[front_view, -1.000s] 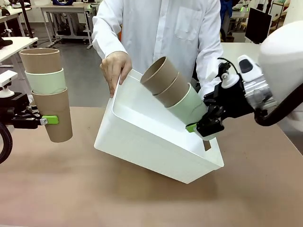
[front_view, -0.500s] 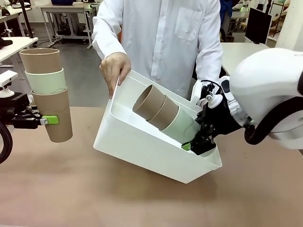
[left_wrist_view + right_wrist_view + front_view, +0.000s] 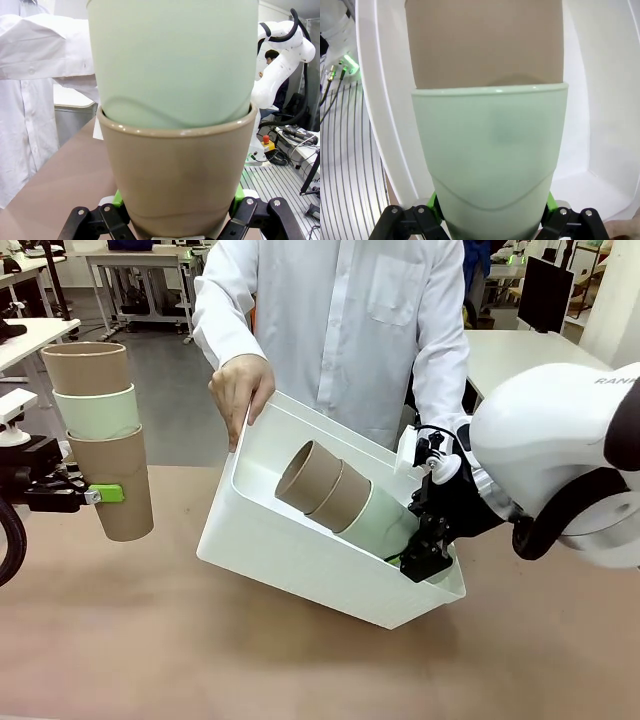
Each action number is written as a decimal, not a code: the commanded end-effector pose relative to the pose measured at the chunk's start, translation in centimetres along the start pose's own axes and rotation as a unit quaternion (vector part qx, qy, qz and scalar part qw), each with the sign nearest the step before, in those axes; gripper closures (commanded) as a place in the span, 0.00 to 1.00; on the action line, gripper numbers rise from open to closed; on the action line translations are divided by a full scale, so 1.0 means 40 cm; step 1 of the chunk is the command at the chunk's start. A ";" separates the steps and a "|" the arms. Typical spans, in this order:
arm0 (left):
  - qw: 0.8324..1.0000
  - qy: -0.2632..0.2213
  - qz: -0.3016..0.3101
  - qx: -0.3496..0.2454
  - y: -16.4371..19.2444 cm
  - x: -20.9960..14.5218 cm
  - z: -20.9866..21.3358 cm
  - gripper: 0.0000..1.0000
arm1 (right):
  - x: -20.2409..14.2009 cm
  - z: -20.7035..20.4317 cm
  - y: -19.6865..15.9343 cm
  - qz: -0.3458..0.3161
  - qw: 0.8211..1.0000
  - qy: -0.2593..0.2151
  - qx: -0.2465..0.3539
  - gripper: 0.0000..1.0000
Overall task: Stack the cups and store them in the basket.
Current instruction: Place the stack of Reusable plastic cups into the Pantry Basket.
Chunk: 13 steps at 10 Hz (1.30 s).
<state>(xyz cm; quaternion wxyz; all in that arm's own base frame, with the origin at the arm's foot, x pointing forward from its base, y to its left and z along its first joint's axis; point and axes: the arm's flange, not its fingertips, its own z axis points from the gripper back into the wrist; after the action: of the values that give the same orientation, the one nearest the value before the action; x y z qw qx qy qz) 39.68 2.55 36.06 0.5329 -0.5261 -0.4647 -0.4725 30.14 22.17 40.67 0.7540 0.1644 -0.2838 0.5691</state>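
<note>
Here, well to the left of the basket [image 3: 300,560], the left tool [image 3: 118,495] is clamped on the lowest brown cup of an upright stack of three cups [image 3: 98,430], brown, mint green and brown, held above the worktop [image 3: 150,650]. A person's hand [image 3: 243,388] grips the basket's far left rim, and the basket is held tilted above the worktop. Inside the basket, toward its right end, the right tool [image 3: 422,558] is clamped on the mint green base cup of a second stack [image 3: 335,498], which has two brown cups nested in it and lies slanted, mouth up and leftward.
</note>
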 end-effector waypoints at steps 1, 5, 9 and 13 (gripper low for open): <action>1.000 -0.005 -0.002 -0.002 -0.002 0.011 0.000 0.14 | 0.001 0.007 -0.007 -0.001 1.000 -0.004 -0.004 0.17; 1.000 -0.005 -0.002 -0.002 -0.002 0.011 0.000 0.14 | 0.014 -0.027 -0.032 -0.004 1.000 0.004 0.002 0.17; 1.000 -0.005 -0.002 -0.002 -0.002 0.011 0.000 0.14 | 0.059 -0.111 -0.118 0.004 0.999 0.025 0.021 0.17; 1.000 -0.005 -0.002 -0.002 -0.002 0.011 0.000 0.14 | 0.087 -0.149 -0.102 0.026 0.997 0.038 0.057 0.17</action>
<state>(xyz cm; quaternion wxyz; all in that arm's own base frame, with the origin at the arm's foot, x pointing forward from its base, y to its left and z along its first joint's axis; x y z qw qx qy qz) 39.67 2.54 36.04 0.5330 -0.5263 -0.4645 -0.4724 36.29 26.65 37.48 0.7347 0.1752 -0.2327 0.6126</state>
